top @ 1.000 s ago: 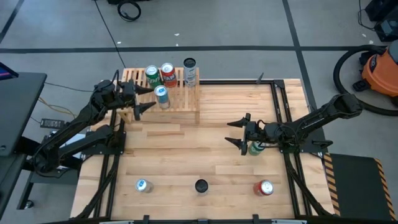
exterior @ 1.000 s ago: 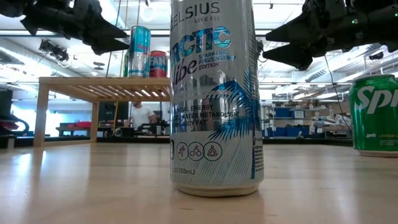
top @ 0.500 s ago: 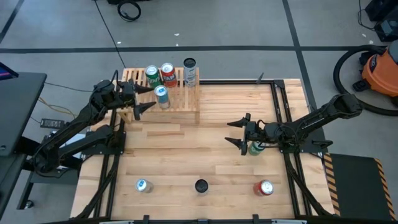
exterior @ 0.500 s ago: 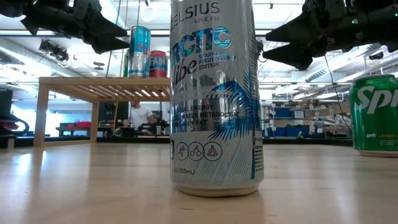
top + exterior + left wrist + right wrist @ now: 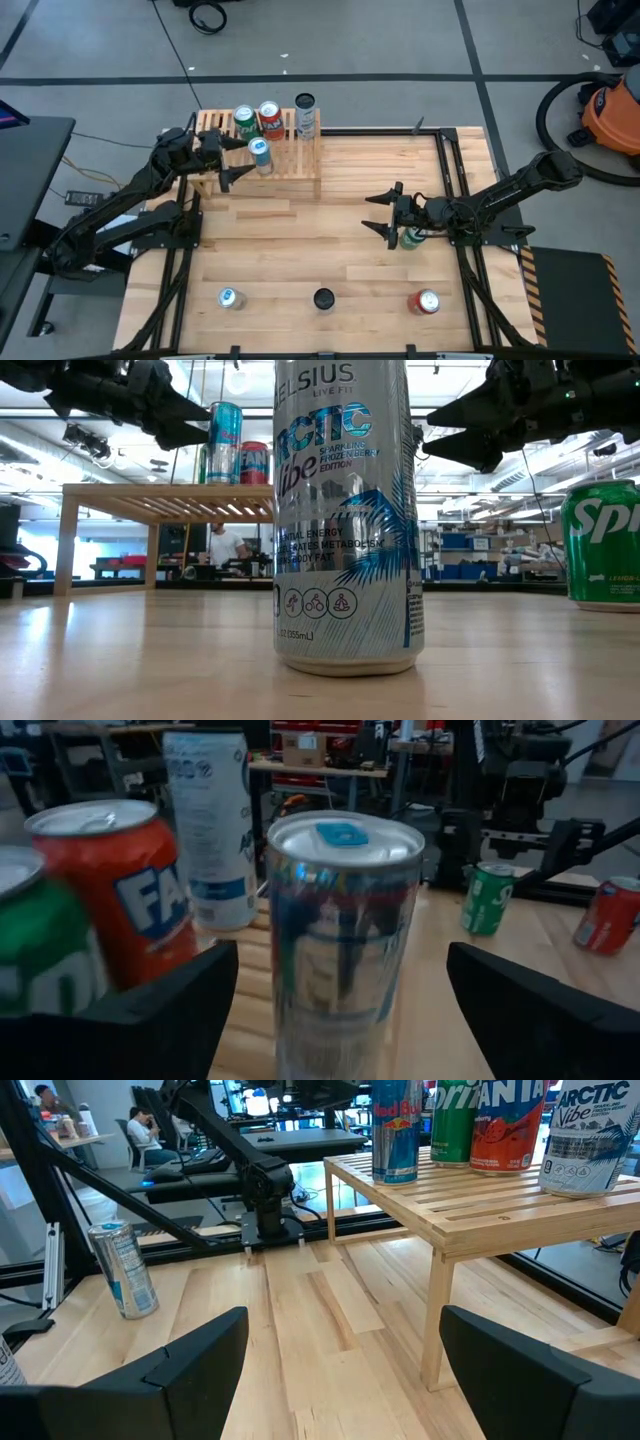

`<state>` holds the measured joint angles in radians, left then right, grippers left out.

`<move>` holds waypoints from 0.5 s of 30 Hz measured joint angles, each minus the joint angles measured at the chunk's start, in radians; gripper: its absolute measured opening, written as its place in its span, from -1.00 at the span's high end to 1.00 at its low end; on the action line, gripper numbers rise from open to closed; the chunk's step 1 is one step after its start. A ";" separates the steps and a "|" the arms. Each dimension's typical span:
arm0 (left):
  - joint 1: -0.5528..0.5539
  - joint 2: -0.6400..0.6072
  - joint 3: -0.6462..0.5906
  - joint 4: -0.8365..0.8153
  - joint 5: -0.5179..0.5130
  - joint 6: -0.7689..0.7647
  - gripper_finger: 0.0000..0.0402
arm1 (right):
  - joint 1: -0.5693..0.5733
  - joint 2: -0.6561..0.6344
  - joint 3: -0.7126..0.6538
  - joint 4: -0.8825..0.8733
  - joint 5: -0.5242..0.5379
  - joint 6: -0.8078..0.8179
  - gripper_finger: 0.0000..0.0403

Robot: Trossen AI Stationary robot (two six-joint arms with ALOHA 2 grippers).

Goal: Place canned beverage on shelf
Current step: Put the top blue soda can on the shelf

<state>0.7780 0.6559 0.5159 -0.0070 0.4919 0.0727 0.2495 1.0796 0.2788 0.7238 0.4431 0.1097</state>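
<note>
Right up against the low camera there's a big silver Celsius can (image 5: 345,515) filling the middle of the frame, with a green Sprite can (image 5: 603,543) at the right edge. From above, the bottom of the picture has three cans in a row on the table (image 5: 330,225): a silver-blue one (image 5: 229,298) lower left, a dark-topped one (image 5: 323,298) in the center, a red one (image 5: 426,301) lower right.

Mid-right in the overhead shot, the right gripper (image 5: 383,214) sits with its fingers spread wide, holding nothing, the green can just beside its wrist.

Upper left is the shelf (image 5: 262,152), the light-wood slatted rack. The left gripper (image 5: 232,160) is at it, fingers (image 5: 160,1000) spread wide on either side of the slim blue-topped can (image 5: 342,935), which stands upright on the slats; not touching it as far as I can see. Behind that on the shelf are a green can (image 5: 244,122), a red Fanta can (image 5: 270,118) and a tall white can (image 5: 305,115).
</note>
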 joint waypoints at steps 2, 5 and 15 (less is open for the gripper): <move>-0.008 0.026 0.000 0.032 -0.005 -0.002 -0.79 | 0.000 0.000 0.000 0.000 0.000 0.000 -0.68; -0.019 0.062 0.000 0.074 -0.009 -0.010 -0.79 | 0.000 0.000 0.000 0.000 0.000 0.000 -0.68; -0.062 0.187 0.000 0.200 -0.009 -0.052 -0.79 | 0.000 0.000 0.000 0.000 0.000 0.000 -0.68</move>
<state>0.7161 0.8425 0.5159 0.1934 0.4831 0.0205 0.2497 1.0798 0.2790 0.7237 0.4431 0.1097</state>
